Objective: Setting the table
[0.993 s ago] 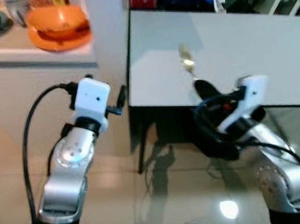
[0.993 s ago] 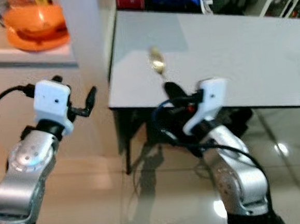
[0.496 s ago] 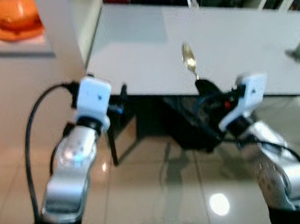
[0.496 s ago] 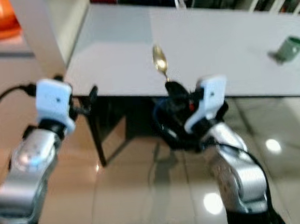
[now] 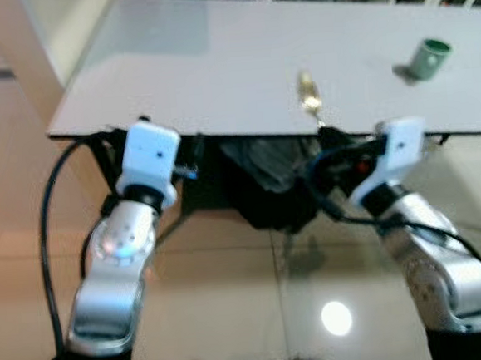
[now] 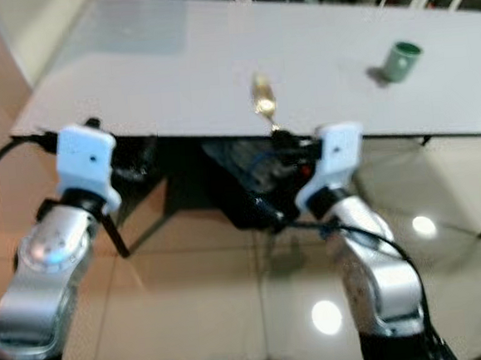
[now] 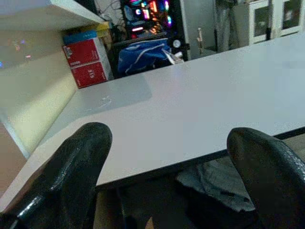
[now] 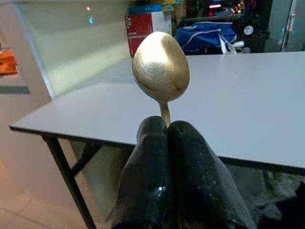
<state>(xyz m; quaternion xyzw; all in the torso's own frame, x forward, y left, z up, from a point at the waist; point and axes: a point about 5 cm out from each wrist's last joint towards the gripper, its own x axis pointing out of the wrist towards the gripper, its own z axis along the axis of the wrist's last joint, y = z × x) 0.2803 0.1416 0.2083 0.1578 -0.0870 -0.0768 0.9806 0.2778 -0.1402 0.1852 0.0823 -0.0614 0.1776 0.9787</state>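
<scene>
Closest to the robot, the right gripper (image 8: 167, 138) has its two black fingers (image 8: 147, 162) pressed tight on the thin handle of a gold spoon (image 8: 161, 64). The spoon stands up with its bowl on top. It is in the air at the near edge of the white counter (image 5: 215, 73), not lying on it yet.

The left gripper (image 7: 167, 157) is held up just in front of the near edge too, off to the left. Its fingers (image 7: 71, 162) are spread wide apart and hold nothing.

Farther back on the counter, off to the right, a small green cup (image 5: 427, 57) stands upright. I see no plates or other things on the counter.

So the job looks like it has only just started. The spoon has been carried up to the counter, but it must be put down, and I think most of the setting is not done.

Compared with a second ago, the whole view has swung. The orange bowl and the pale side counter have slid away to the left, and the green cup has come in on the right. That is the robot walking and turning, not the things moving. The spoon is pinched the same way as before.
</scene>
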